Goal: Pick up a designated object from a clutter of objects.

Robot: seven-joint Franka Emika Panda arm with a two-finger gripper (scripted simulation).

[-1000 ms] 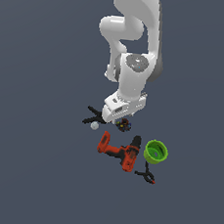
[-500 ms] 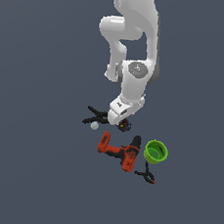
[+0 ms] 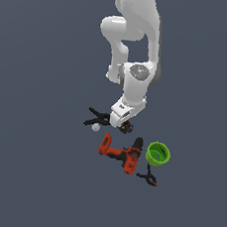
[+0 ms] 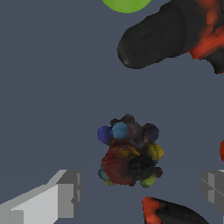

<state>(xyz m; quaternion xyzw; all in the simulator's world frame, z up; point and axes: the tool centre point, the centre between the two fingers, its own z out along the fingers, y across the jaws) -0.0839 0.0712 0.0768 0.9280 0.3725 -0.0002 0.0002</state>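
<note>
Black, flecked with red, yellow and blue, the bead clump point(image 4: 130, 153) sits just below the middle of the wrist view, between the two grey fingers point(image 4: 59, 199) that show at the lower corners, spread apart and holding nothing. In the exterior view the clump point(image 3: 126, 127) lies a little below and right of centre, half hidden under the gripper point(image 3: 119, 121), with a black clamp point(image 3: 98, 118) and a small white ball point(image 3: 96, 127) just to its left, and the drill point(image 3: 121, 154) and green cup point(image 3: 158, 154) lower right. The likely trouble is crowding: a clamp's orange tip point(image 4: 151, 205) lies right beside the clump, so closing fingers could catch it, and the knobbly surface may squirm out of a flat pinch.
</note>
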